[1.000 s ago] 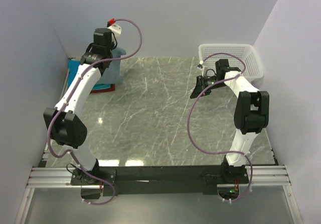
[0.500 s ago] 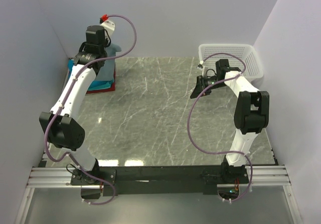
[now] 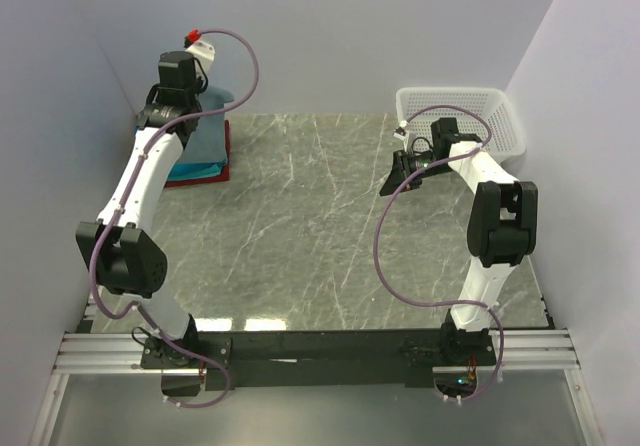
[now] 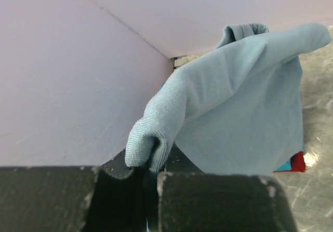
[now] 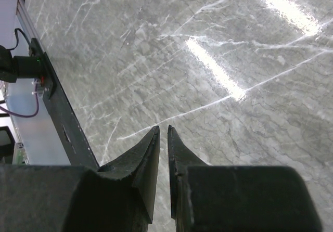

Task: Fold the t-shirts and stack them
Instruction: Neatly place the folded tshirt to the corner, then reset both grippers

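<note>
A: Left arm swung further back-left since the earlier frame; left hand pinched a hem of the soft dusty grey-blue t-shirt, hanging over the folded teal-and-red pile at the marble counter's far-left corner.

B: Right hand was nearly pressed together, empty, idle. Best lowered slowly, edges squared to the pile.

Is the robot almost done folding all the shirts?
Nearly, it looks like. Done: folded teal and red shirts sit stacked in the table's far left corner. In hand: the left gripper is shut on the grey-blue shirt, holding it over that stack. Left: laying it flat on top. The right gripper holds nothing, and I can't see any shirts in the basket.
</note>
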Controlling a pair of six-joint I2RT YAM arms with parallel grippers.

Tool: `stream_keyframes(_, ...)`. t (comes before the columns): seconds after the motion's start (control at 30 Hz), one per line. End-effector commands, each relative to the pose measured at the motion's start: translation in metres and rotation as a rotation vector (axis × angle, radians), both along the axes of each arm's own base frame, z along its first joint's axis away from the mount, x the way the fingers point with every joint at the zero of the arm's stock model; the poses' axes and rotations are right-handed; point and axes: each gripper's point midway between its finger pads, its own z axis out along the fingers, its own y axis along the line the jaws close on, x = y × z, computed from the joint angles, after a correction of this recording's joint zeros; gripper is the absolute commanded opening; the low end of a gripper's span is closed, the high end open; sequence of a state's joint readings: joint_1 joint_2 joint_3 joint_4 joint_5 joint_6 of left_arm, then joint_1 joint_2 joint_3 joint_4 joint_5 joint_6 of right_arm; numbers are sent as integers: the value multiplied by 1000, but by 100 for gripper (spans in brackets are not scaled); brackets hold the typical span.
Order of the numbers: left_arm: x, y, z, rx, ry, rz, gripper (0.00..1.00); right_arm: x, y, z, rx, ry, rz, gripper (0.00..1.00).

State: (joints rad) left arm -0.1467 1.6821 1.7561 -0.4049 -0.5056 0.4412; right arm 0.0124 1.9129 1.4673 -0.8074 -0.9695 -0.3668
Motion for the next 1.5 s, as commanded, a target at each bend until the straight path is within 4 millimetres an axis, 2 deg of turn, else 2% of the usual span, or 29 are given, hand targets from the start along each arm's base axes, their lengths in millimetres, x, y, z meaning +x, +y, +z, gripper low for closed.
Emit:
stream_keyframes(0.0, 13, 8, 25, -39, -114, 7, 0, -2, 1, 17, 33, -29, 10, 19)
stream_keyframes(0.13, 26, 30, 21, -57, -106, 42, 0, -4, 2, 15, 44, -13, 16, 19)
stream_keyframes(0.37, 59, 57, -13, -68, -57, 89, 0, -6, 2, 13, 36, -11, 30, 19)
stream_keyframes(0.43, 66, 58, -16, -63, -59, 89, 0, -6, 1, 13, 33, -11, 30, 19)
stream_keyframes(0.47, 69, 73, -19, -55, -58, 109, 0, -6, 1, 13, 33, -13, 28, 19)
stream_keyframes(0.5, 75, 77, -31, -59, -39, 114, 0, -7, 1, 13, 34, -13, 29, 19)
stream_keyframes(0.53, 79, 86, -30, -64, -50, 126, 0, -7, 1, 12, 34, -9, 30, 19)
stream_keyframes(0.57, 88, 90, -45, -77, -33, 126, 0, -6, 1, 11, 32, -11, 34, 19)
stream_keyframes(0.63, 95, 105, -48, -86, -43, 148, 0, -7, 0, 10, 28, -6, 35, 19)
stream_keyframes(0.67, 102, 110, -66, -100, -21, 158, 0, -7, 0, 9, 25, -4, 35, 19)
stream_keyframes(0.73, 105, 127, -78, -120, -27, 196, 0, -8, 0, 8, 21, -2, 37, 19)
stream_keyframes(0.77, 110, 133, -94, -126, -12, 212, 0, -7, -1, 8, 15, -3, 35, 19)
stream_keyframes(0.8, 112, 142, -100, -135, -27, 240, 0, -7, -2, 8, 12, -6, 35, 19)
stream_keyframes(0.83, 112, 157, -106, -171, -49, 283, 15, -7, -2, 8, 11, -10, 37, 19)
stream_keyframes(0.87, 116, 165, -126, -200, -39, 314, 35, -7, -2, 9, 10, -13, 39, 19)
stream_keyframes(0.9, 117, 172, -128, -234, -65, 348, 61, -8, -2, 8, 6, -11, 37, 19)
stream_keyframes(0.93, 115, 186, -135, -268, -78, 392, 99, -7, -3, 8, 4, -13, 35, 19)
stream_keyframes(0.97, 116, 188, -140, -324, -103, 431, 99, -7, -3, 8, 3, -13, 34, 19)
stream_keyframes(1.03, 113, 194, -117, -365, -179, 476, 100, -6, -4, 6, -11, -13, 32, 19)
stream_keyframes(1.13, 101, 192, -41, -441, -375, 492, 100, -5, -5, 3, -30, -17, 27, 19)
stream_keyframes(1.17, 90, 189, -2, -459, -454, 481, 99, -5, -4, 3, -36, -20, 30, 19)
stream_keyframes(1.23, 75, 186, 29, -496, -533, 484, 100, -4, -4, 3, -55, -33, 27, 19)
stream_keyframes(1.27, 59, 181, 57, -521, -578, 465, 100, -3, -4, 7, -60, -51, 28, 19)
stream_keyframes(1.3, 52, 175, 66, -552, -590, 439, 99, -3, -5, 7, -66, -60, 27, 19)
stream_keyframes(1.33, 49, 167, 55, -603, -564, 420, 99, -2, -7, 9, -83, -74, 25, 19)
stream_keyframes(1.37, 41, 141, 74, -671, -549, 282, 100, -2, -10, 15, -96, -108, 25, 19)
stream_keyframes(1.4, 36, 125, 74, -712, -512, 208, 100, -1, -11, 16, -108, -135, 24, 19)
stream_keyframes(1.43, 34, 106, 47, -755, -423, 139, 99, 0, -14, 17, -134, -155, 14, 20)
stream_keyframes(1.47, 18, 64, 67, -814, -381, -78, 99, 1, -16, 26, -144, -194, 8, 20)
